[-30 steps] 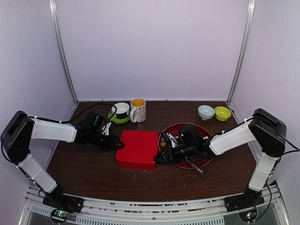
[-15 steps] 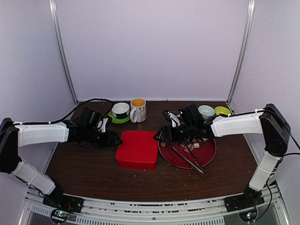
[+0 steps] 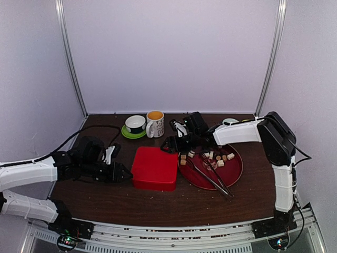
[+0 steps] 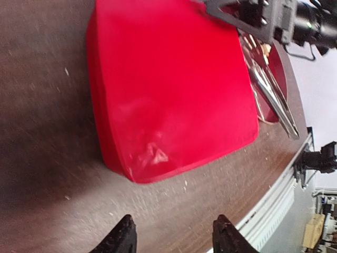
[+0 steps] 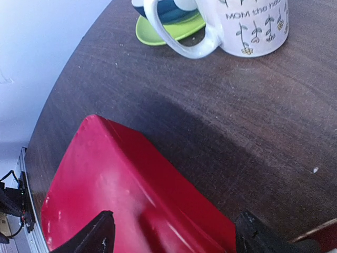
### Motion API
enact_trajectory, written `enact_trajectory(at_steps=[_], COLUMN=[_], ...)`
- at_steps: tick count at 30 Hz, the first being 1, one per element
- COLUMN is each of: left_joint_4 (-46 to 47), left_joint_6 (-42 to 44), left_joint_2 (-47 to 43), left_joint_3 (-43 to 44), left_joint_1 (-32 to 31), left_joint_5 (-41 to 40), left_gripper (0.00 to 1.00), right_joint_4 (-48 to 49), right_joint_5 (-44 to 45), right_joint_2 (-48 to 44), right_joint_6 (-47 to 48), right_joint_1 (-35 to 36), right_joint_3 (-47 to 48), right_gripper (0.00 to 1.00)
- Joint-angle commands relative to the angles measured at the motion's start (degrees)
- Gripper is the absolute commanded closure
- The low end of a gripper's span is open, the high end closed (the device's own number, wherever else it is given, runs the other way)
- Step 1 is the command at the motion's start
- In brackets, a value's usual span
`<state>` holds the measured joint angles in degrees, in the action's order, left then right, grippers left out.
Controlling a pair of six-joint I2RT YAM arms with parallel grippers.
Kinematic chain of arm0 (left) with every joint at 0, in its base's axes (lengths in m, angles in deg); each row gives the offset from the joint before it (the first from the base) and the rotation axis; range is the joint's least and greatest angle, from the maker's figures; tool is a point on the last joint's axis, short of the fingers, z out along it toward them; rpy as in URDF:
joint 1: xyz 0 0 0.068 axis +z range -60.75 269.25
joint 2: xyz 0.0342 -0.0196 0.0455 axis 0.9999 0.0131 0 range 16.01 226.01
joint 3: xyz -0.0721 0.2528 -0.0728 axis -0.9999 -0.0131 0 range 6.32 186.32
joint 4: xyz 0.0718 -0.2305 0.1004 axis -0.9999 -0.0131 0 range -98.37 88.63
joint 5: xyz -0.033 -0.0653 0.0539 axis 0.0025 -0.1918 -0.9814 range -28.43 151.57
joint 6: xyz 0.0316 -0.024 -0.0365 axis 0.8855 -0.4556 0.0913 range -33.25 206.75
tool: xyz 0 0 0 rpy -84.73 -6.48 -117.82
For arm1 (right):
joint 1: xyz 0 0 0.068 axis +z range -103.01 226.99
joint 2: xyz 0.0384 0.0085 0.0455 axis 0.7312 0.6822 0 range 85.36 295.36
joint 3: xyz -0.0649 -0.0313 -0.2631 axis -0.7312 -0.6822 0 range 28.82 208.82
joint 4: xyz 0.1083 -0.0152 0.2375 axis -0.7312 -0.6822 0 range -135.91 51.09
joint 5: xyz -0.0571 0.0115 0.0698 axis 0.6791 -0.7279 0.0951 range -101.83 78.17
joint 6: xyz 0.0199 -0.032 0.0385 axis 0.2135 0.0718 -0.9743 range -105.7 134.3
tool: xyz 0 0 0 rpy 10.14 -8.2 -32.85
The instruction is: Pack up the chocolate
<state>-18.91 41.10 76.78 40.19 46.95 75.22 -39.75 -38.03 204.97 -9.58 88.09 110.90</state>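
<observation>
- Sitting shut in the middle of the table [image 3: 105, 203], the red box [image 3: 154, 167] looks like a light, stiff shell with a smooth, probably slippery lid. Its edges and corners seem the best places to take hold before anything goes in.
- The red plate [image 3: 238, 169] lies just right of the box and carries the chocolate and the tongs.
- The tongs [image 3: 211, 176] lie across the plate, thin metal and likely springy. A grip partway along the arms probably steers the tips best.
- The left gripper [image 4: 172, 236] hovers low beside the box's left side, fingers spread, pinching nothing.
- The right gripper [image 5: 175, 225] hangs over the box's far right corner, fingers wide apart, also empty.
- The chocolate [image 3: 220, 157] shows as small tan and pale pieces scattered on the plate. Each looks light, firm yet easy to crush or smear, so a soft pinch across flat sides seems wise.
</observation>
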Motion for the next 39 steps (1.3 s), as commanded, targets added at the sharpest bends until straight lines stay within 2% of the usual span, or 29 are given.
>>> enact_trajectory(at_steps=[1, 9, 13, 17, 26, 29, 33, 36, 39], left_joint_4=[8.6, 21.1, 27.8, 33.0, 27.7, 22.4, 14.7, 13.1, 11.4], left_joint_6=[-7.1, -10.1, -12.3, -14.1, -13.0, -10.9, -7.4, -6.1, -5.4], left_joint_2=[-0.8, 5.9, 11.3, 14.4, 13.8, 11.3, 9.2, 8.5, 7.5], left_joint_3=[-5.0, -8.4, -7.9, -8.3, -8.3, -7.5, -5.4, -5.1, -4.9], left_joint_1=[-2.5, -2.9, -2.9, -2.8, -1.5, -0.2, 1.2, 2.1, 2.9], left_joint_5=[3.1, 4.4, 5.4, 5.0, -0.6, -2.6, -4.9, -4.7, -5.5], left_gripper=[0.5, 0.55, 0.68, 0.75, 0.78, 0.78, 0.77, 0.77, 0.77], right_joint_4=[-3.0, -4.9, -3.6, 0.9, 12.3, 12.9, 21.6, 29.4, 32.7], right_joint_5=[-5.0, -10.9, -14.5, -16.9, -21.1, -19.7, -18.8, -17.4, -15.1], right_joint_2=[3.2, 3.3, 1.0, -2.6, -9.6, -11.2, -13.2, -13.9, -14.2], right_joint_6=[1.7, 3.1, 2.7, -0.2, -8.6, -10.0, -17.2, -22.7, -26.2], right_joint_1=[-0.3, -0.3, -0.3, -0.1, 3.4, 5.0, 7.0, 8.7, 10.2], right_joint_3=[3.8, 2.2, -2.0, -7.8, -20.3, -23.1, -29.7, -33.8, -36.0], right_gripper=[0.22, 0.29, 0.34, 0.36, 0.39, 0.4, 0.44, 0.46, 0.52])
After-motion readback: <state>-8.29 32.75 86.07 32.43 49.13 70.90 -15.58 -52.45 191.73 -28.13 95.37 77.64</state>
